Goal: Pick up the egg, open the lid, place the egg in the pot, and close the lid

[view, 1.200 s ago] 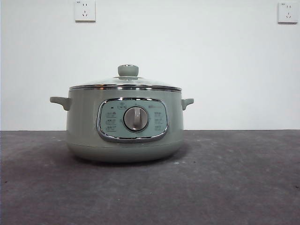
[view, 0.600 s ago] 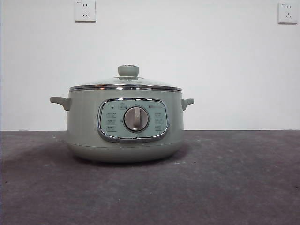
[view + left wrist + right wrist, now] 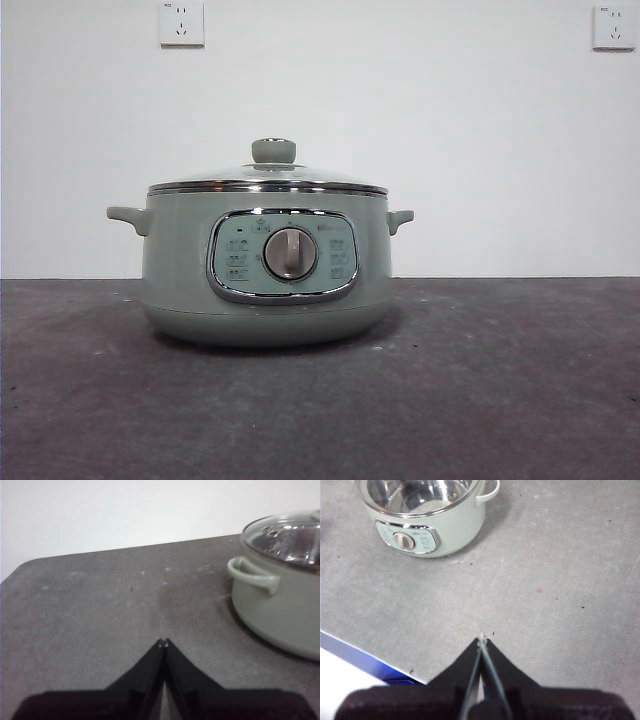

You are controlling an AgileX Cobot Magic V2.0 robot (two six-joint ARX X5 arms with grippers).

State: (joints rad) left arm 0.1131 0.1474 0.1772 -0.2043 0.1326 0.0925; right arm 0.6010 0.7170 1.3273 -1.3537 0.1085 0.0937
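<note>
Front view: pot [image 3: 265, 265] sits centre frame on the table [image 3: 500, 400], lid [image 3: 268, 178] seated on top, so the lid step looks already done. No egg, no arm in frame.

Left wrist: left gripper [image 3: 163, 642] w/ jaws pressed together, holding nothing, over bare table; pot at right edge.

Right wrist: right gripper [image 3: 481, 639] tips together, empty, well apart from pot at upper left. Egg not seen anywhere.
</note>
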